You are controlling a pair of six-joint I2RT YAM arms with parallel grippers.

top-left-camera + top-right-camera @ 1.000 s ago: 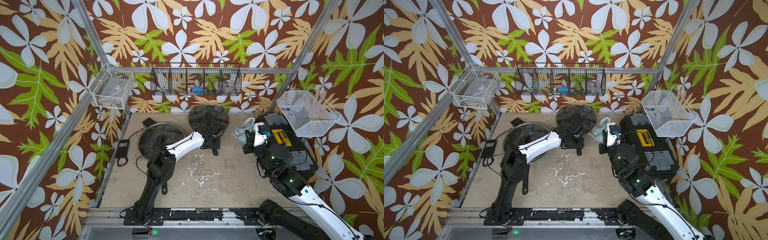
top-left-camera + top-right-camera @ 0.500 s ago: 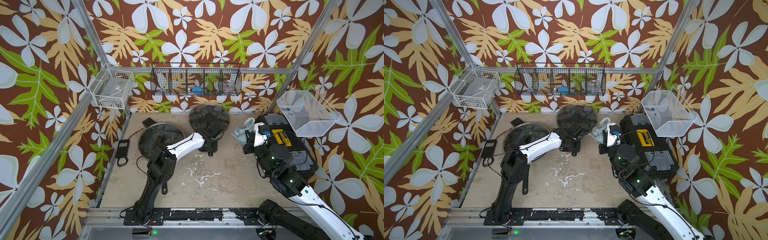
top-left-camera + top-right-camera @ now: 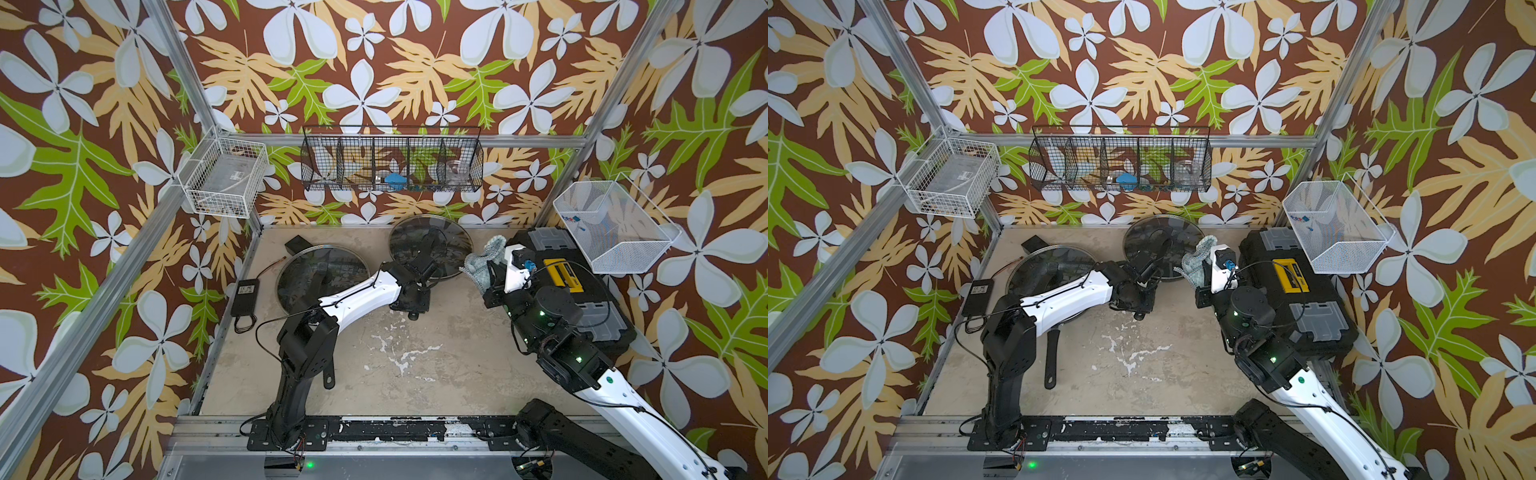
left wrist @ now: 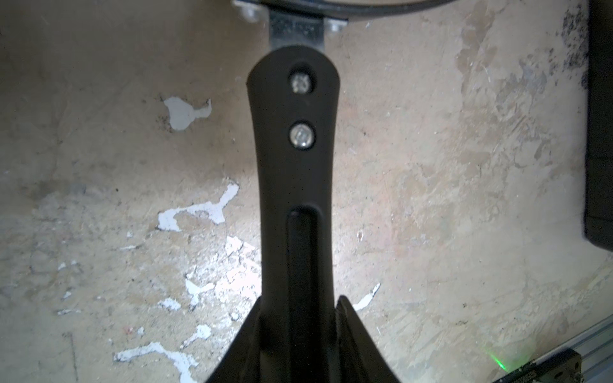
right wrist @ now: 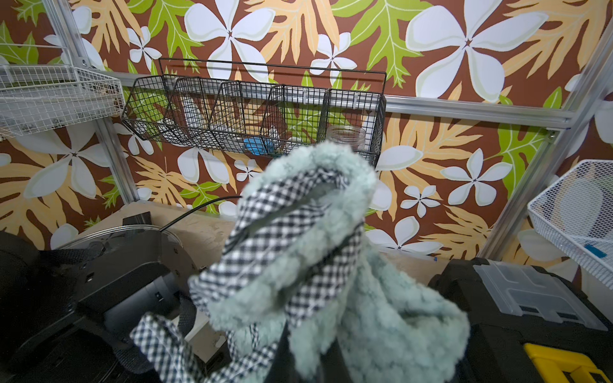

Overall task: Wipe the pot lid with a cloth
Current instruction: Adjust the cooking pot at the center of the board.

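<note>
A round dark glass pot lid [image 3: 432,241] [image 3: 1142,232] stands tilted near the back wall. It has a long black handle [image 4: 295,165] with two screws. My left gripper [image 3: 424,270] [image 3: 1148,270] [image 4: 302,300] is shut on that handle, and the lid's rim [image 4: 381,6] shows beyond it. My right gripper [image 3: 490,274] [image 5: 298,351] is shut on the cloth [image 3: 482,262] [image 3: 1198,257] [image 5: 315,265]. The cloth is fluffy pale teal with checked trim and is held up just right of the lid's rim. It hides the right jaws.
A second, larger glass lid [image 3: 316,270] lies at the left, with a black pan handle [image 3: 1052,357] sticking out under the left arm. A power adapter [image 3: 245,295] lies by the left wall. A black toolbox [image 3: 582,282] fills the right side. Wire baskets [image 3: 390,160] hang on the walls.
My left gripper has shut on the lid's handle. The lid has shifted slightly right and its handle end has swung left. The right arm and cloth have stayed put.
</note>
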